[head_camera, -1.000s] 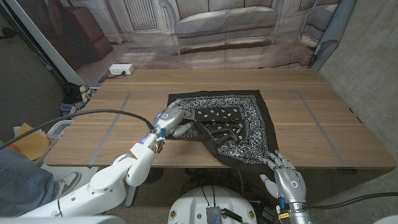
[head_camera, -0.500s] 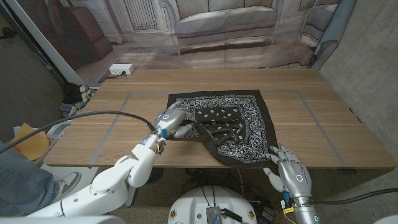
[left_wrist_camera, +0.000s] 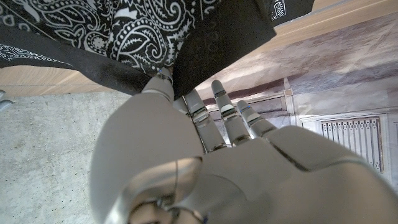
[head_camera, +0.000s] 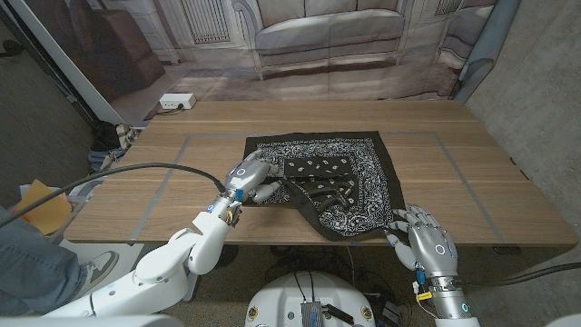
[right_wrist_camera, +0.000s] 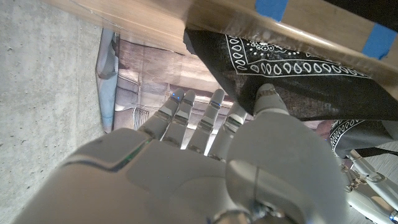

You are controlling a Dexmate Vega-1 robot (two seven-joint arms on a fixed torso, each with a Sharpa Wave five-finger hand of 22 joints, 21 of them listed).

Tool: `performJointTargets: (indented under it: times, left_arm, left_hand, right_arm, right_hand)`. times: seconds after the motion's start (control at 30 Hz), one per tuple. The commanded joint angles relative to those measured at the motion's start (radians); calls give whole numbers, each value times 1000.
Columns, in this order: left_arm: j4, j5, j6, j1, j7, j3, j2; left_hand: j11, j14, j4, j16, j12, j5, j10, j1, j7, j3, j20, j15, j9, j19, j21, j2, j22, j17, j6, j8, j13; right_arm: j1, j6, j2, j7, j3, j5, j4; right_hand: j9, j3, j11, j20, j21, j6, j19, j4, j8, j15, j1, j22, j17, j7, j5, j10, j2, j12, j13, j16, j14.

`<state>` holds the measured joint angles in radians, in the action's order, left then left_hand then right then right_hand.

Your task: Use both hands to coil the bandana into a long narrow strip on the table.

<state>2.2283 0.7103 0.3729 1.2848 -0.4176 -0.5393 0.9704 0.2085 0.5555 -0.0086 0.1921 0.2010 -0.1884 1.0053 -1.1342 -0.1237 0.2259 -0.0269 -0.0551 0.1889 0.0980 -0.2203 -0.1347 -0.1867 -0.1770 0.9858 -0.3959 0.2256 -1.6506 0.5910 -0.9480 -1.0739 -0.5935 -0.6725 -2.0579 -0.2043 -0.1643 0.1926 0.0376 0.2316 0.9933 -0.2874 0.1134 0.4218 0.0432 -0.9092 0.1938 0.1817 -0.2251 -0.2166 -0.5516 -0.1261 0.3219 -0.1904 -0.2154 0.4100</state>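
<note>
The black bandana (head_camera: 354, 163) with white paisley print lies on the wooden table (head_camera: 136, 200), its left part folded over toward the middle in a rumpled ridge. My left hand (head_camera: 250, 175) grips that folded left edge; in the left wrist view the cloth (left_wrist_camera: 124, 31) is pinched at the tip of my left thumb. My right hand (head_camera: 422, 243) hovers at the table's front edge, fingers spread, just right of the bandana's front corner. In the right wrist view my right hand (right_wrist_camera: 205, 162) holds nothing, and its thumb reaches up to the cloth (right_wrist_camera: 292, 74) hanging over the edge.
Grey tape lines (head_camera: 182, 150) mark a rectangle on the table. Blue tape (right_wrist_camera: 379, 40) sticks to the front edge. A person's leg in jeans (head_camera: 23, 259) is at the left. A white power strip (head_camera: 177, 102) lies on the table's back left corner.
My right hand has come up and forward from below the table's front edge toward the bandana's front corner. The left hand has stayed put, and the bandana's front edge has been drawn up and back.
</note>
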Motion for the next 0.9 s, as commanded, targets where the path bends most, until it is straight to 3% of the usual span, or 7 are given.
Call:
performJointTargets:
  times: [0.03,0.3,0.53,0.73,0.9]
  left_arm:
    - [10,-9,16,-3,3,8,7]
    - [14,-40,18,-13,2,22,3]
    - [7,-28,22,-35,-13,19,-8]
    - [-6,-9,31,-60,-41,15,-30]
    - [-8,23,70,-77,-46,11,-43]
  left_hand:
    - [1,9,0,2,2,3,15,2,3,12,-3,-101,2,7,5,-3,0,-2,11,-1,2]
    - [-5,64,-1,19,17,-2,48,-6,27,28,1,-108,3,9,5,-11,1,-3,20,-4,16]
    - [-2,110,0,26,34,-4,80,-6,43,37,33,-116,5,17,5,-6,3,-2,34,-11,39]
    - [-4,123,-2,23,40,-3,100,-7,39,40,65,-122,6,25,4,3,4,0,47,-16,49]
    - [-3,127,-3,21,38,-2,100,-6,41,41,70,-124,5,30,3,7,5,1,53,-18,51]
  right_arm:
    - [5,50,-39,82,19,31,-71]
    - [1,23,-62,85,75,92,-103]
    - [18,17,-85,98,109,106,-121]
    - [38,-15,-117,124,151,134,-134]
    - [67,-41,-153,170,176,151,-137]
  right_hand:
    - [-1,-3,5,75,4,17,-8,3,6,105,-4,2,4,0,6,-15,-5,5,0,-2,16]
    - [0,-2,6,74,4,19,-11,0,3,104,-1,2,5,-1,9,-24,-7,6,0,-3,28]
    - [1,-3,5,70,5,26,-15,4,1,107,-5,2,4,0,10,-43,-6,10,0,-5,50]
    - [1,-4,5,66,5,28,-17,5,0,108,-6,2,4,0,11,-50,-6,11,0,-5,59]
    - [2,-5,5,61,5,32,-17,6,0,104,-8,2,3,0,11,-56,-6,12,1,-4,63]
